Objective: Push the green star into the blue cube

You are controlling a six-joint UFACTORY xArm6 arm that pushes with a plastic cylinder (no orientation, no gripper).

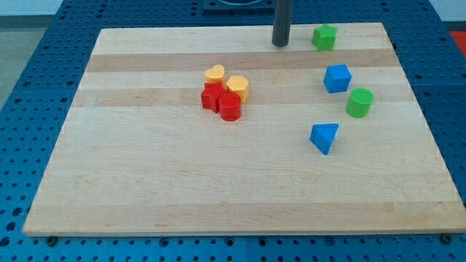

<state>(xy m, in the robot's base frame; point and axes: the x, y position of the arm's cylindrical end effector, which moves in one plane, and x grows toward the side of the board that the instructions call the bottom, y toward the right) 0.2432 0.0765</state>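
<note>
Gripperless, my tip [281,44] rests just left of the green star [325,37], with the blue cube [337,78] nearer on the counter [182,182]

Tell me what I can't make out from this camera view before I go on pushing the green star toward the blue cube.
- Rod above my tip: cut off by the view's top edge; the arm is out of frame.
- Red star: partly hidden by the red cylinder touching it.
- Green star: far side turned away from the camera.
- Far faces of the blue cube: turned away from the camera.
</note>
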